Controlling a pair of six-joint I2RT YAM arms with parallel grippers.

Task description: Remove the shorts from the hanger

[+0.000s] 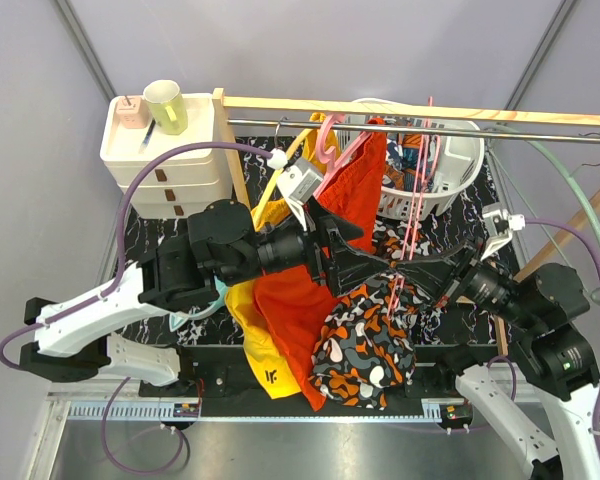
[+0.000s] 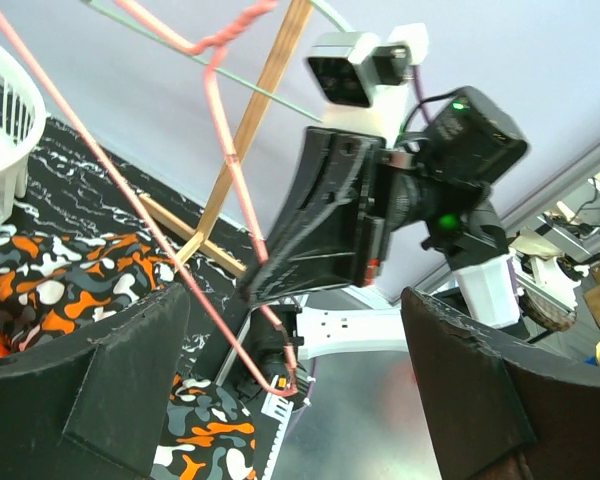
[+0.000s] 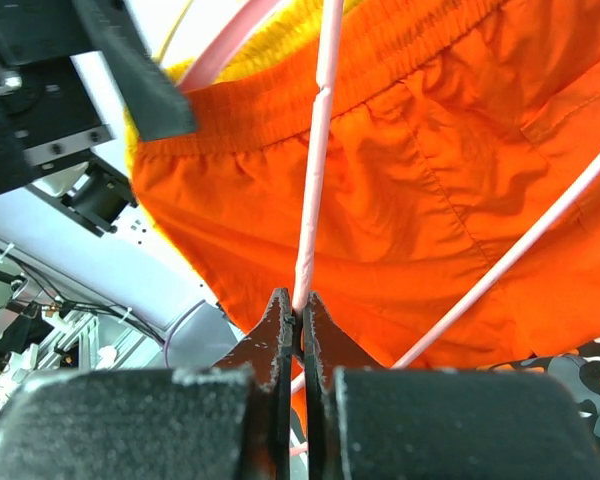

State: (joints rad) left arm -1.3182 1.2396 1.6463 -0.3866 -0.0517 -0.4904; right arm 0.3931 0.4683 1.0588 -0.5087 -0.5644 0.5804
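The dark grey shorts (image 1: 365, 335) with orange and white blotches lie bunched on the table well below both grippers; they also show in the left wrist view (image 2: 60, 285). A pink wire hanger (image 1: 416, 210) hangs empty above them. My right gripper (image 1: 416, 272) is shut on the hanger's pink wire (image 3: 315, 180), in front of plain orange-red shorts (image 3: 430, 180). My left gripper (image 1: 372, 262) is open, and its fingers (image 2: 130, 380) stand wide on either side of the hanger wire (image 2: 180, 270) without touching it. Blue and orange patterned shorts (image 1: 412, 152) lie in the white basket.
A wooden rail (image 1: 410, 110) and a metal rod cross the back, with the orange-red shorts (image 1: 300, 300) and yellow shorts (image 1: 252, 335) hanging from it. The white basket (image 1: 460, 165) stands at the back right. White drawers (image 1: 165, 160) with a green cup stand at the back left.
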